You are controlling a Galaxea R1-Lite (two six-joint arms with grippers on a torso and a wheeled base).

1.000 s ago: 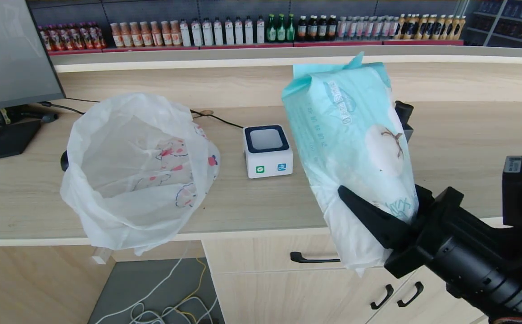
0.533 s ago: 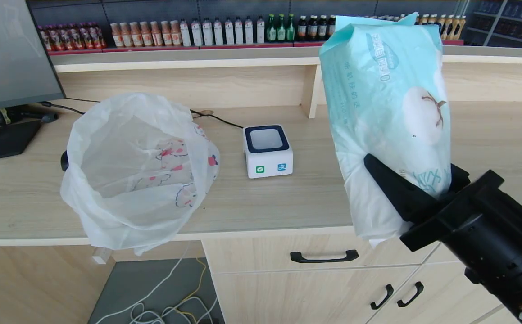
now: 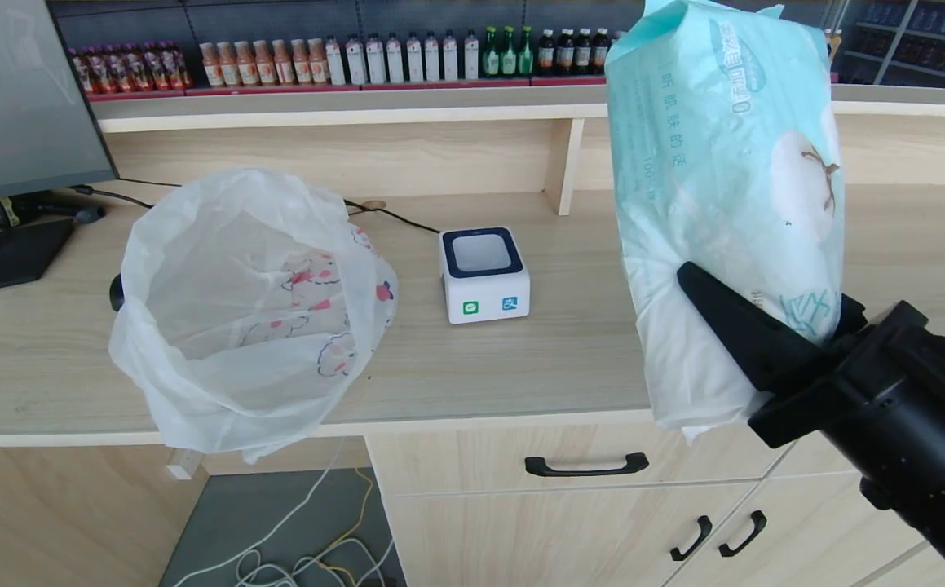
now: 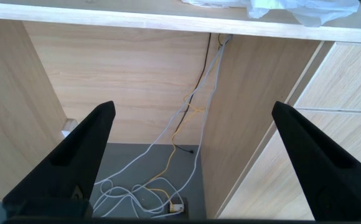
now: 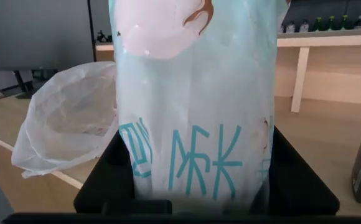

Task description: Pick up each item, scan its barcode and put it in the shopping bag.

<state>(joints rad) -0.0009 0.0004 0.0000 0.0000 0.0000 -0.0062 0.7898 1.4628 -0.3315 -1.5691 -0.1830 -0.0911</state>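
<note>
My right gripper (image 3: 774, 322) is shut on the lower end of a tall teal-and-white tissue pack (image 3: 725, 196), held upright above the counter's right front. In the right wrist view the tissue pack (image 5: 196, 106) stands between the gripper's black fingers (image 5: 115, 168). A white shopping bag (image 3: 248, 306) stands open on the counter at the left, seen also as the bag (image 5: 68, 127) beyond the pack. The small white barcode scanner (image 3: 484, 275) sits between bag and pack. My left gripper (image 4: 190, 155) is open below the counter, over floor cables, holding nothing.
A dark monitor (image 3: 24, 98) stands at the far left of the wooden counter (image 3: 456, 367). A raised back ledge with a divider (image 3: 563, 167) runs behind. Drawers with black handles (image 3: 586, 466) lie under the counter. Bottles line the rear shelf (image 3: 456, 53).
The right gripper has lifted the tissue pack upward and to the right, turning it more upright. The bag and scanner have not moved.
</note>
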